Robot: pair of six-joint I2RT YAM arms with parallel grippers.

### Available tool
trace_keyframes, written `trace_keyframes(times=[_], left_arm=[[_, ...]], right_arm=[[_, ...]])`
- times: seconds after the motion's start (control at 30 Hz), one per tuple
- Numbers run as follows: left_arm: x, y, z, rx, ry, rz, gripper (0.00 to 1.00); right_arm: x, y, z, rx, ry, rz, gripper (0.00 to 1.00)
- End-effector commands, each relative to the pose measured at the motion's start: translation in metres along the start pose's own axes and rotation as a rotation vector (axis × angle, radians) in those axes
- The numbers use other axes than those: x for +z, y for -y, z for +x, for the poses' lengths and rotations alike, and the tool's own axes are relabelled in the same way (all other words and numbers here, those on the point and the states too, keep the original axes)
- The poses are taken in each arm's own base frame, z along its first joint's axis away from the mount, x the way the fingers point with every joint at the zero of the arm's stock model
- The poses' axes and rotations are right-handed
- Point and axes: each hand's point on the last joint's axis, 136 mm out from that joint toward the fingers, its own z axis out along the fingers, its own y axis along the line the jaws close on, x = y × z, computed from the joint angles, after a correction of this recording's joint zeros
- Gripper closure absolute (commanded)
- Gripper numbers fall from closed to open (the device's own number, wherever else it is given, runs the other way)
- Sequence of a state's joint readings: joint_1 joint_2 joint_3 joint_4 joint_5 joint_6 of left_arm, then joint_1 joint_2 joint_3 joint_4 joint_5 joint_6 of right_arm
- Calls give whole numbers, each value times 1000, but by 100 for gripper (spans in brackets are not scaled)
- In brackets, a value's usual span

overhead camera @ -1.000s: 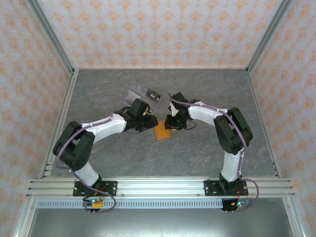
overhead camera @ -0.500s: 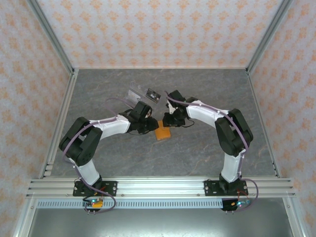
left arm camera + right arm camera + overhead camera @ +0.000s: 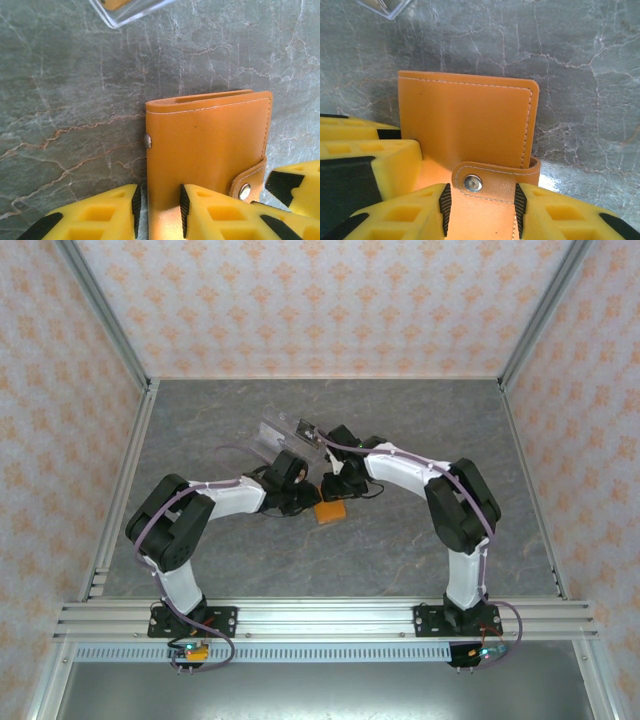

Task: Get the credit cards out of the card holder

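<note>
The orange holder (image 3: 330, 511) lies closed and flat on the grey marbled counter (image 3: 400, 560), its strap (image 3: 490, 180) snapped over one edge. The right gripper (image 3: 480, 202) straddles that strap, which fills the gap between its jaws; whether they pinch it I cannot tell. The left gripper (image 3: 159, 210) has its jaws slightly apart over the holder's opposite edge. A clear piece (image 3: 125, 12) lies just beyond.
</note>
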State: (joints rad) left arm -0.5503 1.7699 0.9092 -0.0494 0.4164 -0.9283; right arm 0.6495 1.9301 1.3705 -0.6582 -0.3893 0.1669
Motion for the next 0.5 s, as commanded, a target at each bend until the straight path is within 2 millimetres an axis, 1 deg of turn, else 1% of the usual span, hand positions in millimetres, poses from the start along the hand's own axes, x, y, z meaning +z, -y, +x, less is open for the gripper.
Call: trace_keyframes(times=[0.0, 0.07, 0.23, 0.47], left_arm=[[7, -12, 6, -25, -9, -26, 73], [8, -12, 6, -25, -11, -22, 74], [8, -9, 7, -33, -17, -6, 75], [10, -5, 10, -49, -31, 29, 77]], right_arm=[[5, 3, 4, -11, -37, 21, 59], [8, 2, 5, -15, -48, 15, 59], [12, 3, 5, -20, -55, 19, 53], [20, 11, 7, -5, -71, 54, 55]])
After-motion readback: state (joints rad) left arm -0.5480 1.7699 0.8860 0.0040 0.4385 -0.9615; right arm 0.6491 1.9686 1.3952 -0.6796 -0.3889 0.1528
